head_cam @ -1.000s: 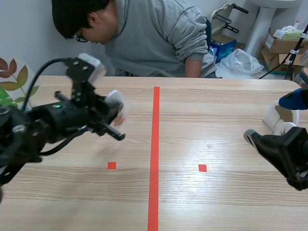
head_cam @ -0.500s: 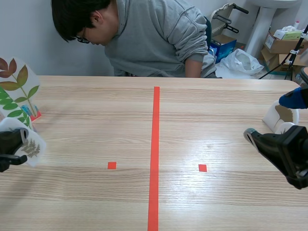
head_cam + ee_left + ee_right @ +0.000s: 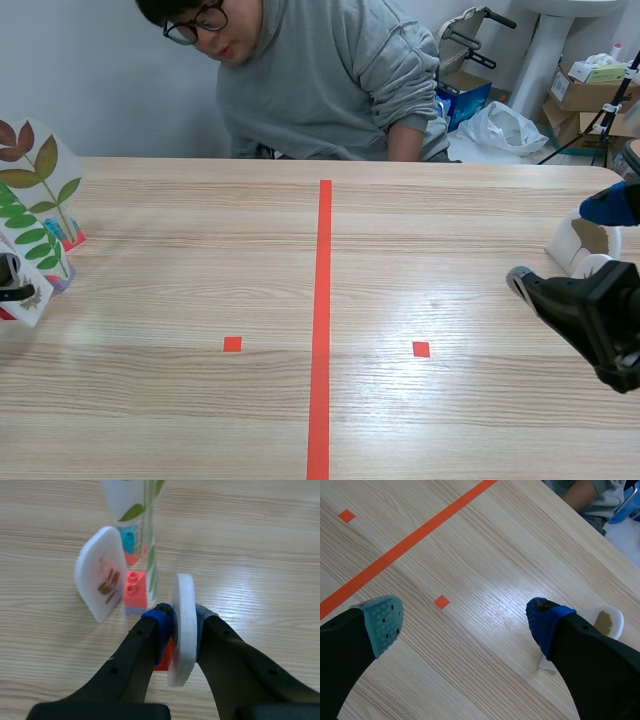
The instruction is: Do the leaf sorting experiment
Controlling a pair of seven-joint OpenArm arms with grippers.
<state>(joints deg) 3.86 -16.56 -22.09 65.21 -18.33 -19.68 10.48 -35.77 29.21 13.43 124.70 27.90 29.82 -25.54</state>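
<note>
1. A robotics lab or test room is indicated.
2. A wooden table [image 3: 460, 420] is marked out with an orange-red tape line [image 3: 322, 300] and squares.
3. Leaf cards [image 3: 40, 175] are stood on it as test pieces.
4. Cardboard boxes [image 3: 590, 95] and a white plastic bag [image 3: 505, 128] are stored behind.

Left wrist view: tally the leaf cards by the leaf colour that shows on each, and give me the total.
Green leaves: 2, the tall card and the card seen edge-on beside it.
Brown leaf: 1, the leaning card.
Face hidden: 1, the held card, clamped in the left gripper.
Total: 4.
</note>
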